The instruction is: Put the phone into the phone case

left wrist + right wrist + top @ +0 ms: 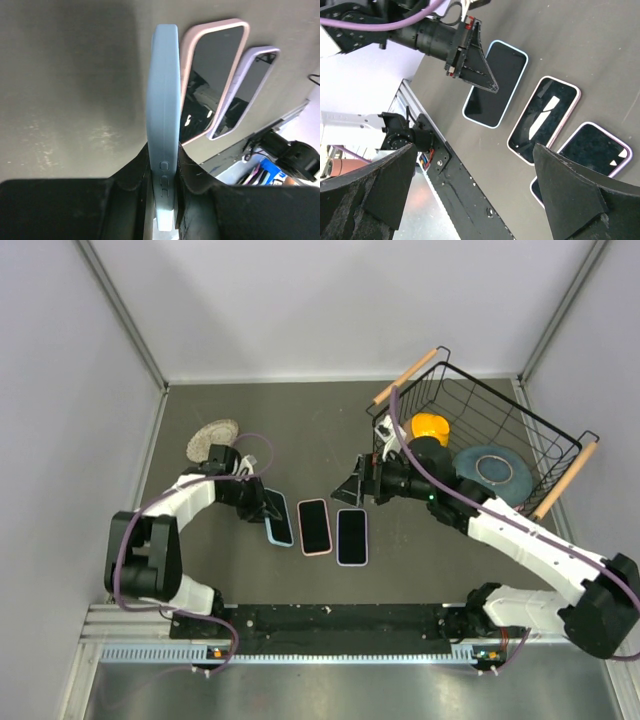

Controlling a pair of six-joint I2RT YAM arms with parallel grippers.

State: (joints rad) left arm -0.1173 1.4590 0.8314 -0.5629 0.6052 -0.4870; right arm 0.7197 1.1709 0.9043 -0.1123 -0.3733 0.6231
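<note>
Three cased phones lie side by side mid-table. The leftmost is a dark-screened phone [496, 84] sitting in a light blue phone case [278, 517]. My left gripper [262, 502] is shut on that case's end, and the case's thin side with its buttons [165, 125] is pinched between the fingers [163, 160]. A pink-cased phone [315, 526] and a purple-cased phone [352, 537] lie to its right. My right gripper [355, 485] hovers open just behind them, and its wide-spread fingers [475, 195] hold nothing.
A black wire basket [500, 410] with wooden handles stands at the back right, holding an orange object [430, 427] and a blue-grey plate [492, 468]. A round woven mat [212, 440] lies at the back left. The black base rail [330, 625] runs along the near edge.
</note>
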